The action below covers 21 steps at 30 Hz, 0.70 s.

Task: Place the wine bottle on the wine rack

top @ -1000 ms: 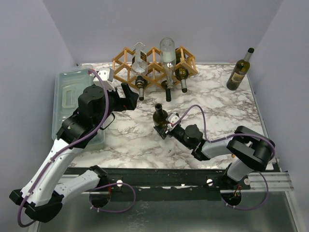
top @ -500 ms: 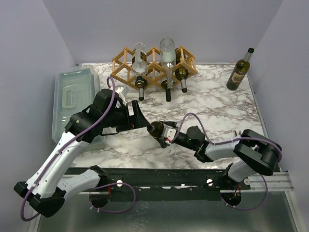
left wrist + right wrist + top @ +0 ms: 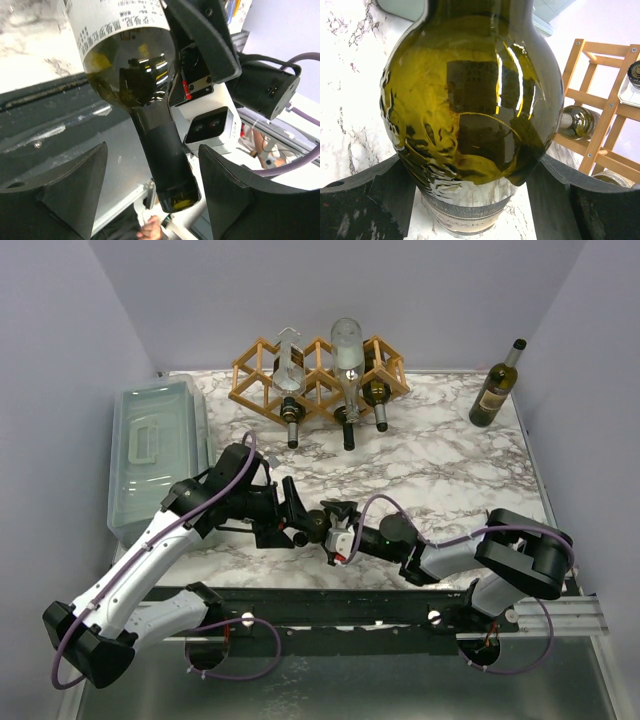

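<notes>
Here, wine bottle (image 3: 318, 527): low over the near edge of the counter (image 3: 440, 470), well apart from the wine rack (image 3: 316, 375).
Right tool (image 3: 470, 195): clamps the bottle's body.
Left tool (image 3: 152, 150): wide, straddling the neck without touching it.
Advice: centre the neck, then close squarely before the right tool lets go.

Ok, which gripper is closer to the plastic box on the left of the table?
Left. The left gripper is just right of the box, open around the neck of the dark bottle. The right gripper is farther right, gripping that bottle's body.
</notes>
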### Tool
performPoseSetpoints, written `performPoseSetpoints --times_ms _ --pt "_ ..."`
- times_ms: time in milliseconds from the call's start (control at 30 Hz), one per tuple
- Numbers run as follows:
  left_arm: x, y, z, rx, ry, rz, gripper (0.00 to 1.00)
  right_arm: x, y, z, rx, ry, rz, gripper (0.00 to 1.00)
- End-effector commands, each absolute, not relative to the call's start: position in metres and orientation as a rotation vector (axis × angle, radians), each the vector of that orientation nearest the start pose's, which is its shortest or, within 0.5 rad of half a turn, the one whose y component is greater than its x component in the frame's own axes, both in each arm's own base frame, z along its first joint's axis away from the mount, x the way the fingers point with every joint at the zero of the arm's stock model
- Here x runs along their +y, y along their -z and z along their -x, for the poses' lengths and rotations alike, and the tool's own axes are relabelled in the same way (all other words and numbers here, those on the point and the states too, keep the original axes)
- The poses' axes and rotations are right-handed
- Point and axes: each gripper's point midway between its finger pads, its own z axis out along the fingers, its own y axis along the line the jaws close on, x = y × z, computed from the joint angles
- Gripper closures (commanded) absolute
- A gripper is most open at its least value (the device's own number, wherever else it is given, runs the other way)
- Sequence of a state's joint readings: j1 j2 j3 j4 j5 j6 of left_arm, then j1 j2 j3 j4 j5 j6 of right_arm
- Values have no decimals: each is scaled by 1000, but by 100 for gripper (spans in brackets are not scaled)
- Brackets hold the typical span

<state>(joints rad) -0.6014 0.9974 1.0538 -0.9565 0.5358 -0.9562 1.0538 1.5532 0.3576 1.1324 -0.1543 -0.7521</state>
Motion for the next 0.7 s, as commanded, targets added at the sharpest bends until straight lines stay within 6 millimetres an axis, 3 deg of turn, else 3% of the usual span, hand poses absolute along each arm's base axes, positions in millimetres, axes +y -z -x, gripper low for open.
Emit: performPoseSetpoints --times_ms 0,400,667 --pt "-234 -236 -103 2825 1382 313 27 353 -97 -202 990 -318 1431 99" --pt "-243 -213 -87 2955 1524 437 42 356 -89 -201 983 -246 1461 99" --pt "-246 -199 -99 2961 1454 523 48 358 -89 -199 972 -234 1463 100"
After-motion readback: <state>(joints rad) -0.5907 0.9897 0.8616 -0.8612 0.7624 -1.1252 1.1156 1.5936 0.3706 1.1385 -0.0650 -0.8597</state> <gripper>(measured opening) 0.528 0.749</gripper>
